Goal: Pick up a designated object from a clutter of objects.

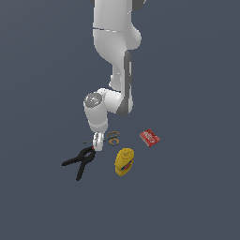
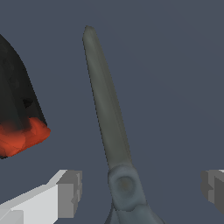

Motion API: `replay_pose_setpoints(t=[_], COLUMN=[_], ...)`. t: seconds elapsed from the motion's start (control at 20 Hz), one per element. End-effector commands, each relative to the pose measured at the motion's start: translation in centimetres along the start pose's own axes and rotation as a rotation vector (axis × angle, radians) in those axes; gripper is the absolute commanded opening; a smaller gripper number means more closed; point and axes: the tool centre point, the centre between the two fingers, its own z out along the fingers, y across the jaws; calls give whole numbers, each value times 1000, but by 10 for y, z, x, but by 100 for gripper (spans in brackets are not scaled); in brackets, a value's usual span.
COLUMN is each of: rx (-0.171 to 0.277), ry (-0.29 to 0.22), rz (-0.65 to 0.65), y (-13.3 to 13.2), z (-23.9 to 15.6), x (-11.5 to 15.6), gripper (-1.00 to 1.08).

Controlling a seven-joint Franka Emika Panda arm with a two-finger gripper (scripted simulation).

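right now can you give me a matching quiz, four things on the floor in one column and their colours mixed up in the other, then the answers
Things:
1. scissors
2. clamp
3. bottle
4. small box

Colours:
A. yellow
B. red
C. black with a red tip
D. grey blades, yellow-orange ring handles

Pairs: 1-D, 2-C, 3-A, 4-B

The open pincer sits over the scissors, one finger on each side of the pivot.
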Motion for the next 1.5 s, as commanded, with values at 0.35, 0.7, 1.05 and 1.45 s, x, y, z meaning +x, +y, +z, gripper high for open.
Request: replay_pose_setpoints(t=[0.35, 0.7, 1.05, 1.45], rx=[1, 1, 1, 1], ry=[0, -2, -2, -4], rz=[0, 1, 2, 3], y=[0, 1, 5, 15], z=[2, -1, -22, -74], x=[0, 0, 10, 36], gripper=[-100, -100, -100, -100])
